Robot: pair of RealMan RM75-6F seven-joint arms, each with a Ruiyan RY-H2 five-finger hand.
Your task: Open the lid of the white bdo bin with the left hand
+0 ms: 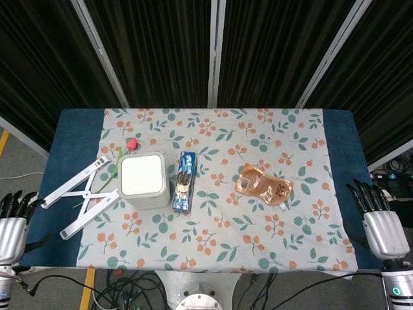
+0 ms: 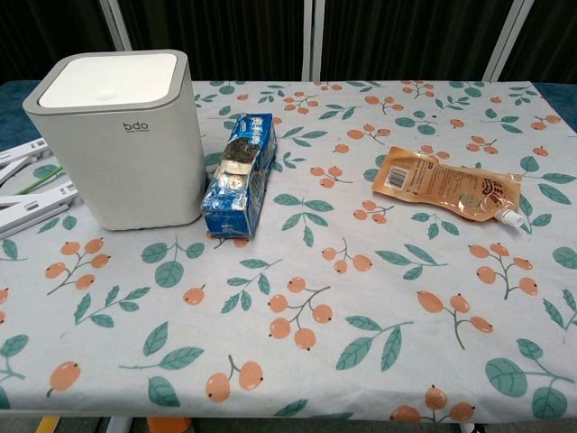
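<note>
The white bdo bin (image 1: pixel 143 179) (image 2: pixel 117 135) stands on the left part of the floral tablecloth, its flat lid (image 2: pixel 108 79) closed. My left hand (image 1: pixel 13 223) hangs off the table's left edge, well to the left of the bin, fingers spread and holding nothing. My right hand (image 1: pixel 377 219) sits off the right edge, fingers apart and empty. Neither hand shows in the chest view.
A blue biscuit pack (image 1: pixel 184 181) (image 2: pixel 238 174) lies right beside the bin. An orange spouted pouch (image 1: pixel 263 183) (image 2: pixel 446 185) lies right of centre. A white folding stand (image 1: pixel 80 194) and a small red flower (image 1: pixel 131 143) lie left of the bin.
</note>
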